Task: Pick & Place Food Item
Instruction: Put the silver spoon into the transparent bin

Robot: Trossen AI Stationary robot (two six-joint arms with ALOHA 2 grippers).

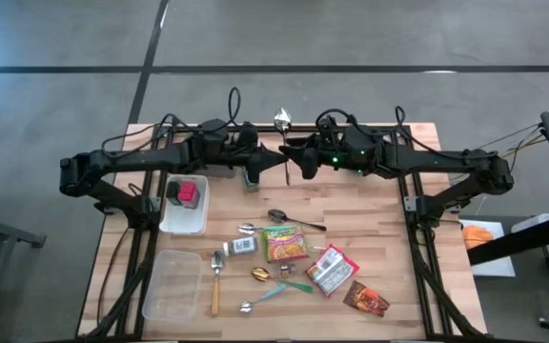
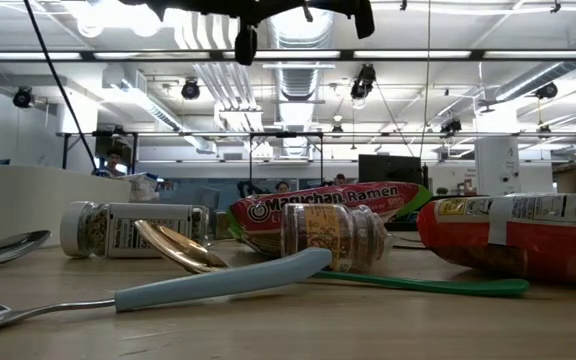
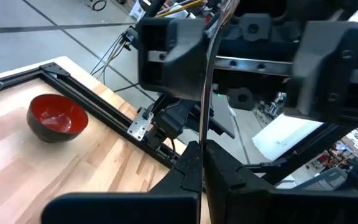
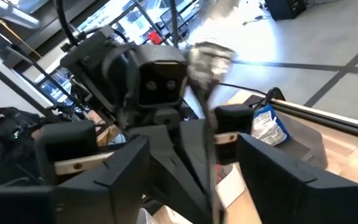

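Along the near edge of the table (image 1: 398, 319) lie a clear tub (image 1: 172, 283) at the left corner, a wooden-handled spoon (image 1: 215, 281), a teal-handled spoon (image 1: 265, 297) and a brown packet (image 1: 366, 299). Behind them, mid-table, are a red-and-white packet (image 1: 332, 270), a ramen packet (image 1: 285, 243), a gold spoon (image 1: 260, 274), two jars (image 2: 128, 230) and two silver spoons (image 1: 294, 218). A white bin (image 1: 184, 217) sits towards the left edge, and a grey tray with a blue-and-white packet at the back.

That makes at least four food packets, two jars, three containers and at least five spoons lying down. All the food rests untouched on the table.

Above the far edge the arms meet. The left gripper (image 3: 202, 149) is clamped on the shaft of a sixth, upright spoon (image 1: 282, 119), while the right gripper (image 4: 207, 155) stands with fingers apart on either side of it.

The likely risk is that the spoon tips or slides out of the left grip's narrow pinch, falling among the crowded items below, or that the two grippers knock together
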